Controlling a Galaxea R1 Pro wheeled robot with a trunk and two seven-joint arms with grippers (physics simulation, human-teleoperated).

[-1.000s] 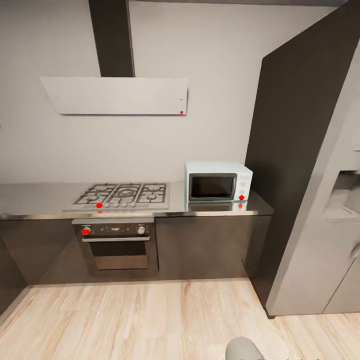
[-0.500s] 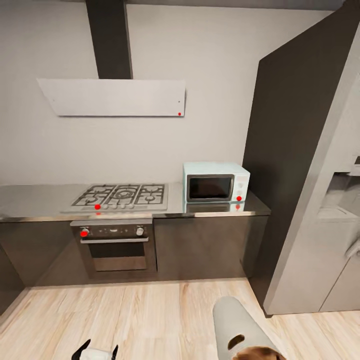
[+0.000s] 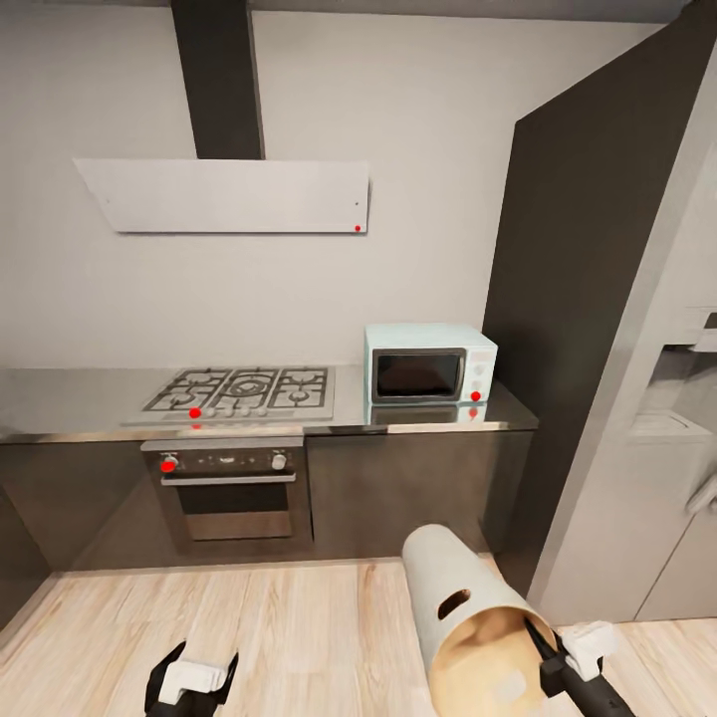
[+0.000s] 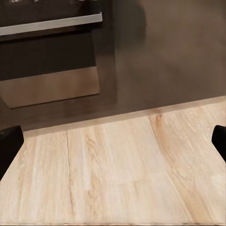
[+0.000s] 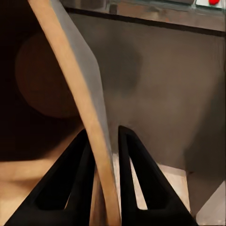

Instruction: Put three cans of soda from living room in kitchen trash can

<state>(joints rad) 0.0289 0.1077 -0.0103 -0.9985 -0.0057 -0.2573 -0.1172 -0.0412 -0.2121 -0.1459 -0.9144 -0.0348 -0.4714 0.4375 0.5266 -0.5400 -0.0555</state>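
My bin (image 3: 450,588) is light grey outside and tan-brown inside. My right pincer (image 3: 550,662) has black fingers and a white body; my left pincer (image 3: 191,680) looks the same. The floor (image 3: 299,627) is pale wood with streaky grain. The microwave (image 3: 429,362) is pale mint with a red knob, the cabinets (image 3: 408,493) dark brown, the fridge (image 3: 647,478) grey.

Glossy steel counter (image 3: 60,398), pale wood-grain floor (image 3: 299,627) (matt), smooth matt-grey tash can (image 3: 448,588), tan inside.
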